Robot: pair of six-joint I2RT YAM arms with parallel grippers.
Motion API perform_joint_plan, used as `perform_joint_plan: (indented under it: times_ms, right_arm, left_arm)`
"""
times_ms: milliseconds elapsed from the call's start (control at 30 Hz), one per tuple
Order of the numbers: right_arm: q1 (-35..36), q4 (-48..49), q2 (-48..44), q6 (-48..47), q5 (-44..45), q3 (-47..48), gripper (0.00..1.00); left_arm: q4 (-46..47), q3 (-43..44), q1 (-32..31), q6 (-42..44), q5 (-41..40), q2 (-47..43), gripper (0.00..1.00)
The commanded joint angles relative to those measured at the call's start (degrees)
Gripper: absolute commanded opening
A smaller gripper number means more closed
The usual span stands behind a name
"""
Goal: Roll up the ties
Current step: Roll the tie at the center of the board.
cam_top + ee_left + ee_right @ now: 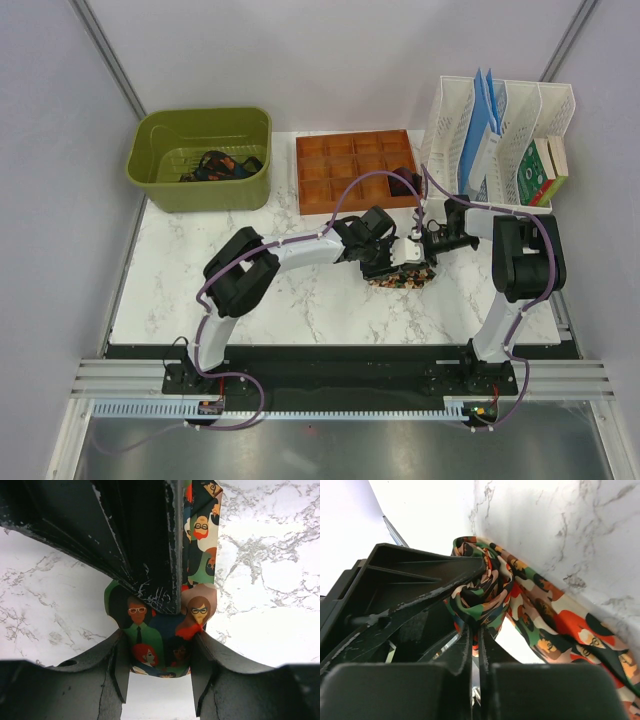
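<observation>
While the speckled tie lies on the marble table, just on the near side of the orange tray and off its right-hand corner, both grippers are set close upon it. The right gripper is closed to a narrow slit, and a small coil of the fabric is pinched at its tips. The left gripper is seen with its fingers partway apart. Printed fabric fills the gap between them, but whether it is clamped or merely straddled cannot be told.

From the coil, a flat, unrolled length is seen trailing back beneath the right gripper. In the overhead view the long axis of the strip is judged to run roughly parallel to the tray's near edge. The two grippers are placed side by side along that axis, the left one at the end of the strip farther from the tray's right-hand corner.

The coming move is judged to turn on that line: the coil is held by the right gripper, so further winding would have to be carried along the strip, with the loose fabric steadied by the left. Other ties are heaped in a green bin just beyond the tray's left end.
</observation>
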Motion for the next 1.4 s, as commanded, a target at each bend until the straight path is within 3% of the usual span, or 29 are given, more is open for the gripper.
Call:
perform_joint_plan:
  times_ms: [0, 133, 500, 733, 833, 1100, 1367]
  right_arm:
    - [0.1, 1.4, 1.9, -3.3, 5.2, -0.7, 0.0]
    - [0.1, 2.1, 3.7, -3.4, 8.0, -0.7, 0.0]
    - [-0.1, 4.7, 6.3, -2.5, 13.8, -0.6, 0.0]
    - [-0.1, 5.0, 6.5, -2.8, 16.2, -1.6, 0.0]
    - [0.2, 5.2, 6.3, -2.4, 16.5, -1.6, 0.0]
    - [1.9, 4.5, 4.9, -2.6, 17.6, -1.6, 0.0]
    - [5.8, 4.5, 3.2, -0.6, 18.9, -1.7, 0.0]
  left_arm:
    - [-6.5, -3.2, -0.6, -0.3, -1.2, 2.6, 0.38]
    - [-6.3, -3.6, 0.1, -1.6, 1.7, -1.2, 0.53]
    - [0.3, -7.6, 1.5, -3.1, 7.9, -9.2, 0.66]
    - [5.1, -11.9, 2.7, -4.1, 9.3, -13.4, 0.86]
    - [7.0, -14.2, 2.7, -3.7, 9.1, -13.4, 0.89]
    - [10.6, -14.9, 2.7, -2.6, 7.1, -10.0, 0.88]
    - [10.6, -15.9, 2.7, -1.2, 8.5, -12.5, 0.68]
